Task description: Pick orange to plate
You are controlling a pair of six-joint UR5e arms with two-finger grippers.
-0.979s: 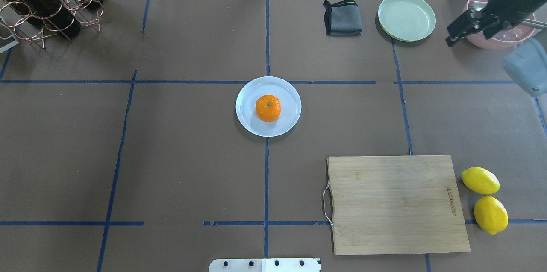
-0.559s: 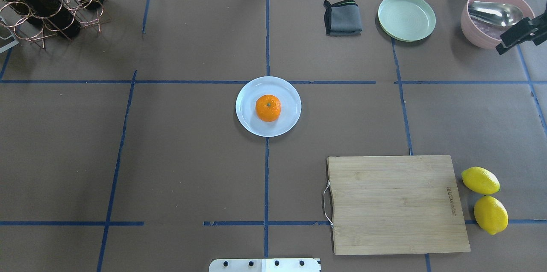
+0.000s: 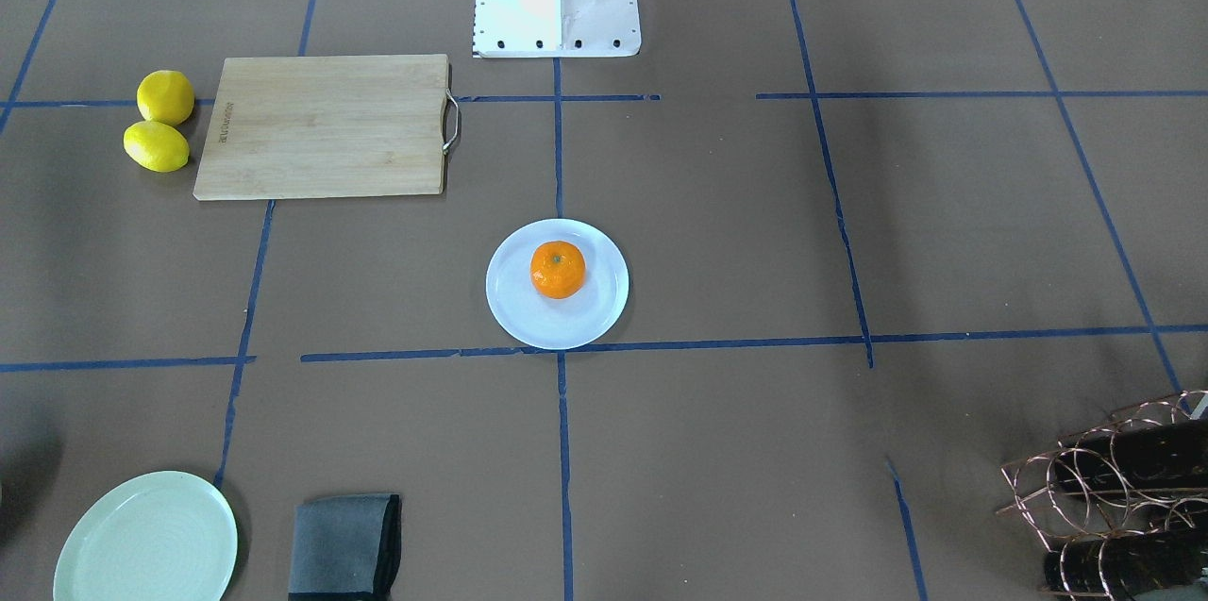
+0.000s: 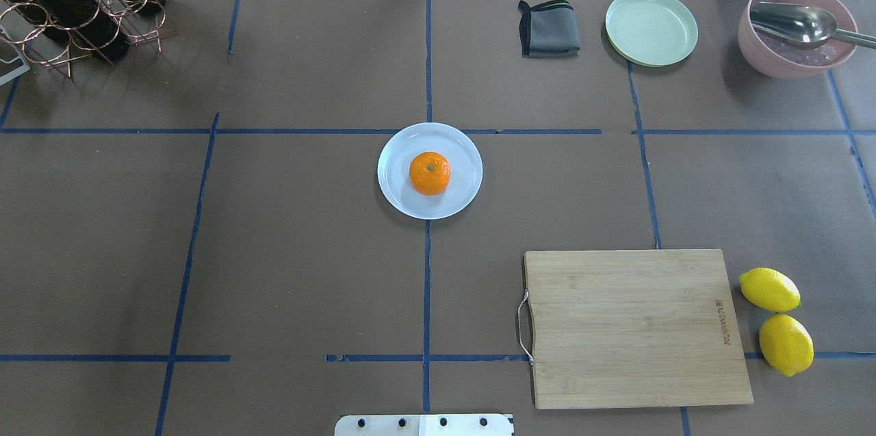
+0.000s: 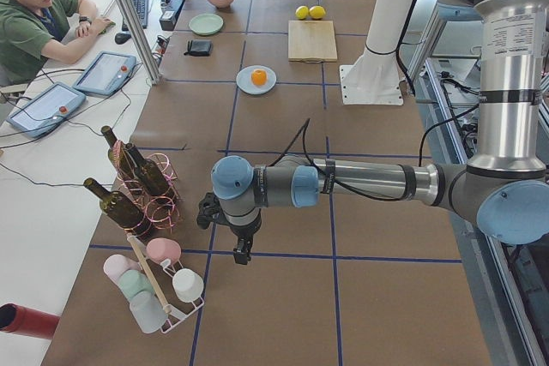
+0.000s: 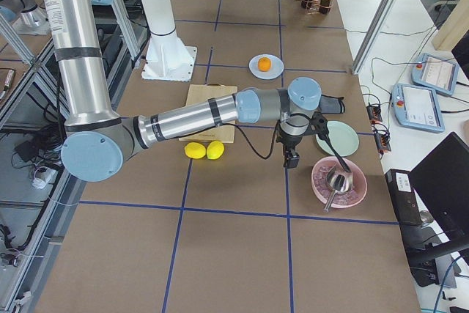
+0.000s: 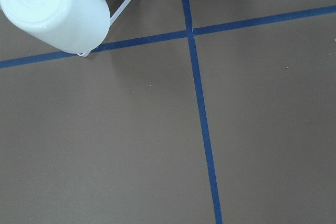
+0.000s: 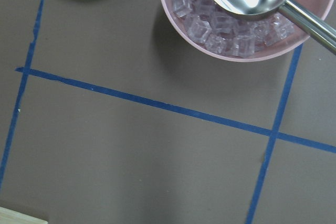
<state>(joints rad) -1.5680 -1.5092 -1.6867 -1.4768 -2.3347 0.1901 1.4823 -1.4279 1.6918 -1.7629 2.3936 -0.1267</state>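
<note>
Gone from the overhead view is the right gripper [image 6: 291, 159], which a second ago hung over the pink bowl [image 4: 753, 56]. The orange [image 4: 430, 173] sits stem-up near the middle of the plate [image 4: 395, 195], at the table's centre. That gripper now hangs just beside the bowl, and the left gripper [image 5: 244, 255] hangs near the wine rack [image 5: 141, 186]. Whether either pair of fingers is apart or together cannot be told.

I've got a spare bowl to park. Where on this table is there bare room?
Bare: the wide stretch between the wine rack and the plate, and left of the cutting board. Crowded: the far right edge, where cloth, green plate and pink bowl line up; lemons sit by the board.
</note>
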